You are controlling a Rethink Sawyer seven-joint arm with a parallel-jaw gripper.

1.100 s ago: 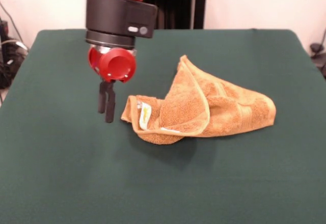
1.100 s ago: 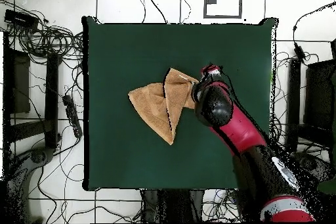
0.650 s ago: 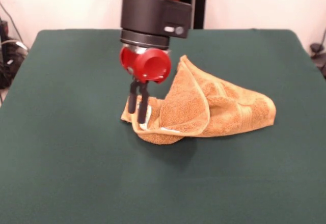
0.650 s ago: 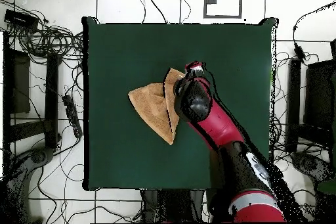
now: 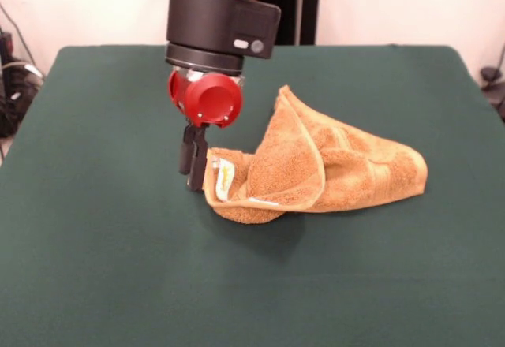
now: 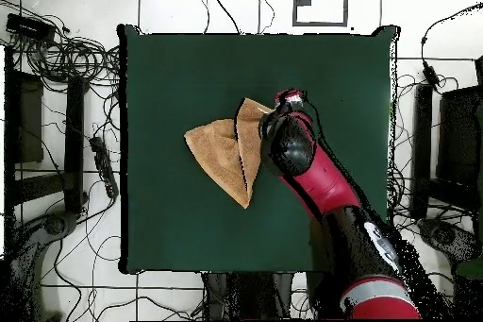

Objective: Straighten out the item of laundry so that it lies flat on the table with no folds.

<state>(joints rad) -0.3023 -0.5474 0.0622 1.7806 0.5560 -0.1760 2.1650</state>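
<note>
One soft, limp towel (image 5: 316,166) lies bunched mid-table (image 5: 118,268), so grip a single layer at the labelled corner; your gripper (image 5: 194,175) sits there, fingers nearly together, though whether they have hold of its edge can't be told.

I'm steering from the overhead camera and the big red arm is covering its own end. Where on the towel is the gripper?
Observer: In the front view the gripper is near one corner of the towel. I can't tell whether it has hold of it.
Operator: Is anything on that corner?
Observer: Yes, a small white label sits right beside the gripper, facing the front camera.
Operator: Is the towel flat?
Observer: No. One fold ends in a point on the table, away from the front camera.
</note>
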